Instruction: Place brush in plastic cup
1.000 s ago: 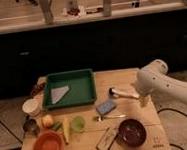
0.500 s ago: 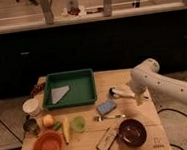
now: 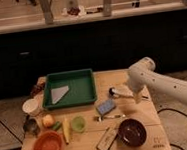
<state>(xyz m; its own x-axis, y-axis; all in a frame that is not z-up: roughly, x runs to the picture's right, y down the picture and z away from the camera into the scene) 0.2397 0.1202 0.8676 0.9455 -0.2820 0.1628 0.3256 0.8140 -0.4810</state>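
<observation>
1. Fingers of the gripper (image 3: 139,99) are standing apart, gripping nothing, and hanging low over the right part of the wooden table (image 3: 147,113).
2. The brush (image 3: 120,93) is lying flat on the table just beside the fingers, on their green-tray (image 3: 69,73) side; I cannot tell whether its handle end is touching them.
3. Its long axis is running roughly across the table, with the dark bristle head pointing away from the fingers toward the tray and the white handle pointing back at them.
4. The plastic cup (image 3: 78,123) is sitting well apart from the fingers, beyond the blue sponge (image 3: 106,107).
</observation>
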